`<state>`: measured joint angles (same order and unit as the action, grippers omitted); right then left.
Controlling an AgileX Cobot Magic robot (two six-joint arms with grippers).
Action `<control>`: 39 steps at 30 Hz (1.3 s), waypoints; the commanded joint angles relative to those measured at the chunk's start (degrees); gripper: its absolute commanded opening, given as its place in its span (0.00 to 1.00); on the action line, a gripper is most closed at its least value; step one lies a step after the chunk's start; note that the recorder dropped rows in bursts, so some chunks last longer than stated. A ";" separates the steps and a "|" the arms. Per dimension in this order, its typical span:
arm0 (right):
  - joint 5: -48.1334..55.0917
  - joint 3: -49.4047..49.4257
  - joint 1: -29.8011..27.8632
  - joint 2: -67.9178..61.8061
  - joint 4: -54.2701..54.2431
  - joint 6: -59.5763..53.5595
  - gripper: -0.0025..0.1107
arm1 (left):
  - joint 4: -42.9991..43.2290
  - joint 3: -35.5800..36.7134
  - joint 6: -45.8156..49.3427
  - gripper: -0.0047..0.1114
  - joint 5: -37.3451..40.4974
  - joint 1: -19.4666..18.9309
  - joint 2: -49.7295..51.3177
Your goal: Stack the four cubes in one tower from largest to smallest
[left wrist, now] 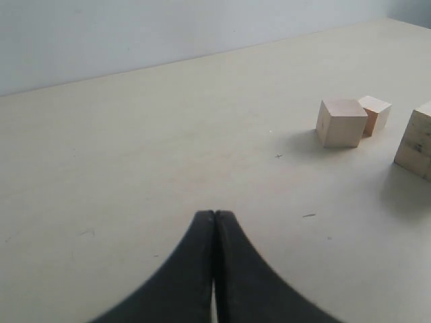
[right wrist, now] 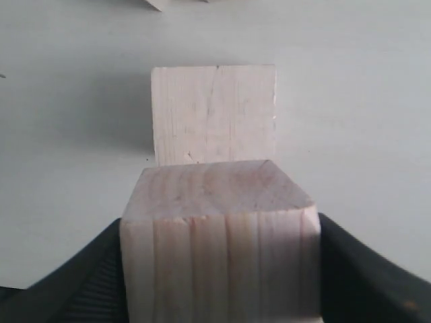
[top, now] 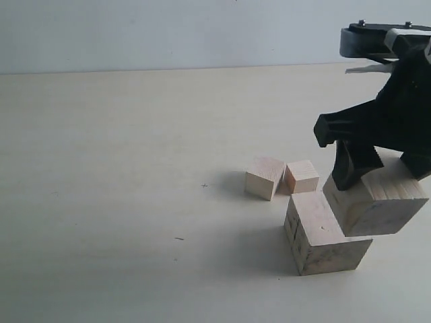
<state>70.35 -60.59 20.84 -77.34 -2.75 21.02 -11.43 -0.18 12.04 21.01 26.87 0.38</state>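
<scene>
The largest cube (top: 323, 235), with dark crack marks on its left side, stands on the table at lower right; it also shows as the largest cube (right wrist: 214, 113) and, cut by the frame edge, the largest cube (left wrist: 417, 141). My right gripper (top: 377, 178) is shut on the second-largest cube (top: 376, 202), whose striped grain shows as the second-largest cube (right wrist: 221, 249). It hangs tilted, just right of and partly over the largest one. Two smaller cubes sit side by side behind: the third cube (top: 264, 177) and the smallest cube (top: 302, 176). My left gripper (left wrist: 214, 214) is shut and empty, far to the left.
The pale table (top: 121, 168) runs back to a light wall (top: 168, 30). The small cubes also show as the third cube (left wrist: 341, 122) and the smallest cube (left wrist: 374, 112). Faint dark marks dot the tabletop (left wrist: 135, 175).
</scene>
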 commanded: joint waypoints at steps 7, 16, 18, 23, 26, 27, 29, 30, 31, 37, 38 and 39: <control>-4.17 0.11 0.12 -4.60 0.95 0.03 0.02 | 0.15 0.18 0.02 0.04 -0.35 -0.32 -0.38; -5.03 0.11 0.12 -6.66 1.34 -0.12 0.02 | 0.15 0.18 0.02 0.04 -0.35 -0.32 -0.38; -5.41 0.11 0.12 -7.04 1.34 -0.12 0.02 | 0.15 0.18 0.02 0.04 -0.35 -0.32 -0.38; -6.17 0.11 0.12 -7.46 1.34 -0.25 0.02 | 0.15 0.18 0.02 0.04 -0.35 -0.32 -0.38; -6.81 0.11 0.12 -7.46 1.34 -0.25 0.02 | 0.15 0.18 0.02 0.04 -0.35 -0.32 -0.38; -7.08 0.11 0.12 -7.46 1.34 -0.25 0.02 | 0.15 0.18 0.02 0.04 -0.35 -0.32 -0.38; -7.21 0.11 0.12 -7.46 1.34 -0.25 0.02 | 0.15 0.18 0.02 0.04 -0.35 -0.32 -0.38; -7.33 0.11 0.12 -7.51 1.53 -0.25 0.02 | 0.15 0.18 0.02 0.04 -0.35 -0.32 -0.38; -7.33 0.11 0.12 -7.51 1.76 -0.25 0.02 | 0.15 0.18 0.02 0.04 -0.35 -0.32 -0.38; -7.33 0.11 0.12 -7.51 2.45 -0.25 0.02 | 0.15 0.18 0.02 0.04 -0.35 -0.32 -0.38; -7.44 0.11 0.12 -7.51 2.75 -0.25 0.02 | 0.15 0.18 0.02 0.04 -0.35 -0.32 -0.38; -7.58 0.11 0.12 -7.51 2.75 -0.25 0.02 | 0.15 0.18 0.02 0.04 -0.35 -0.32 -0.38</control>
<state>63.71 -60.59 20.84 -84.78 -0.72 21.17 -11.43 -0.18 12.04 21.01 26.87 0.38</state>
